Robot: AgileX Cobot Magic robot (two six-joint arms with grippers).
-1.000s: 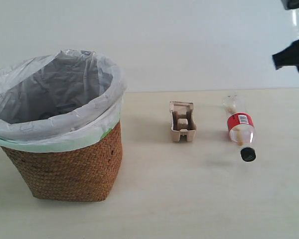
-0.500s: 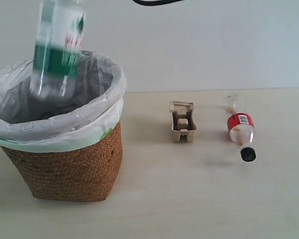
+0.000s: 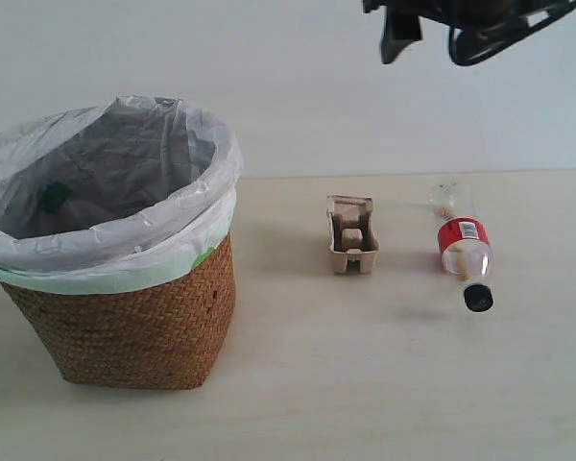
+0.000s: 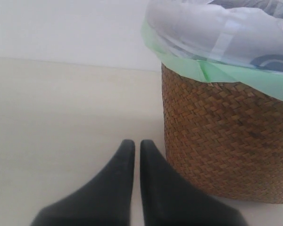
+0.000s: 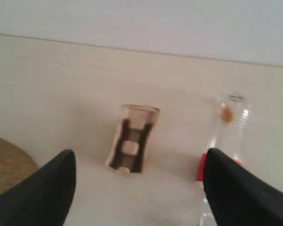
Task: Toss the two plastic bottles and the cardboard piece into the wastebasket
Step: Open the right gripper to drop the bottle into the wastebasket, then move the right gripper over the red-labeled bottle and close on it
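The wastebasket (image 3: 134,317), brown wicker with a white bag over its rim, stands at the left. Inside it only the green cap of the larger bottle (image 3: 53,197) shows. The beige cardboard piece (image 3: 351,235) lies on the table to the right of the basket. Further right lies the smaller bottle (image 3: 463,245) with red label and black cap. My right gripper (image 5: 139,159) hangs open and empty high above the cardboard piece (image 5: 131,139) and the smaller bottle (image 5: 226,122). My left gripper (image 4: 134,143) is shut and empty, low beside the wastebasket (image 4: 226,136).
The pale wooden table (image 3: 384,384) meets a plain white wall behind. The right arm (image 3: 461,19) with its black cable shows at the top edge of the exterior view, above the cardboard piece and the smaller bottle.
The green-label bottle, in the air over the basket half a second ago, now lies inside it. The right arm has moved right along the top of the exterior view.
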